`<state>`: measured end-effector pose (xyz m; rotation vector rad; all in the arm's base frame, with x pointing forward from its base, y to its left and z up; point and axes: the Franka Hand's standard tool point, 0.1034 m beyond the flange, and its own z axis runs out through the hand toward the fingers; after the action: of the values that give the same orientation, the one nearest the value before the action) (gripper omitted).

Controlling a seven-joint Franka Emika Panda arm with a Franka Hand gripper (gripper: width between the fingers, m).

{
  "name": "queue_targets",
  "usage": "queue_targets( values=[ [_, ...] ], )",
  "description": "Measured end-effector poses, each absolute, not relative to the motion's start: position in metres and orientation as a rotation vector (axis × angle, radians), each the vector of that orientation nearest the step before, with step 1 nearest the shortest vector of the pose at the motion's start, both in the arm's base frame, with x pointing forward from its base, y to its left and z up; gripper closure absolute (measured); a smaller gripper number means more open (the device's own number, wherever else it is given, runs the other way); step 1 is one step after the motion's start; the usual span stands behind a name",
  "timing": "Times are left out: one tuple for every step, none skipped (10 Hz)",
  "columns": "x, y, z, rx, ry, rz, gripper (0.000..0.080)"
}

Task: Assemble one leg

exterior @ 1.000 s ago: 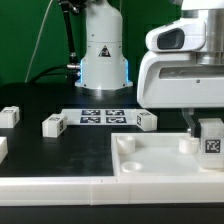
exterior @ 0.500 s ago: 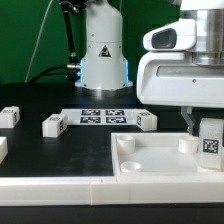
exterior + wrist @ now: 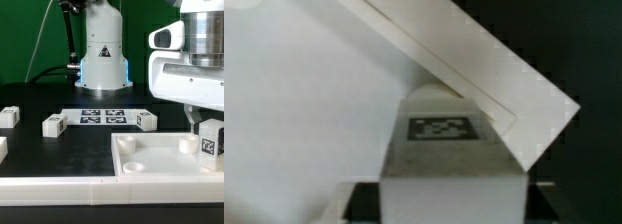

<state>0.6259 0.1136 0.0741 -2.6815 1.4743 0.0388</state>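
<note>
My gripper (image 3: 208, 132) is shut on a leg (image 3: 210, 141), a small white block with a black-and-white tag, and holds it upright at the near right corner of the large white tray-like piece (image 3: 165, 166). A round corner socket (image 3: 187, 143) sits just beside the held leg. In the wrist view the leg (image 3: 446, 150) fills the space between the dark fingers (image 3: 359, 203), its tag facing the camera, with the tray's corner (image 3: 491, 70) behind it. Other loose legs lie on the black table: one (image 3: 147, 121) near the tray, one (image 3: 53, 125) and one (image 3: 9, 116) toward the exterior view's left.
The marker board (image 3: 100, 115) lies flat at the back middle. The robot base (image 3: 103, 55) stands behind it. Another white block (image 3: 2, 148) shows at the exterior view's left edge. A white strip (image 3: 60, 190) runs along the table's front edge.
My gripper with the leg has stayed in about the same place, at the tray's near right corner.
</note>
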Motion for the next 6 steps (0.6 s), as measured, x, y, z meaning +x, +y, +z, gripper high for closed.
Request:
queue_targets(
  values=[
    [0.6257,0.1135,0.0739,-2.596,1.622,0.046,0.0508],
    [0.6255,0.1135,0.0738,-2.507,1.762,0.052,0.0508],
    [0.6253,0.1134,0.0737,-2.436,1.855,0.056,0.0508],
    [0.6251,0.1130,0.0737,-2.313,2.004,0.069,0.0508],
    [0.6250,0.1126,0.0736,-2.224,2.103,0.077,0.0508],
    [0.6249,0.1120,0.0736,-2.104,2.218,0.094,0.0508]
  ],
)
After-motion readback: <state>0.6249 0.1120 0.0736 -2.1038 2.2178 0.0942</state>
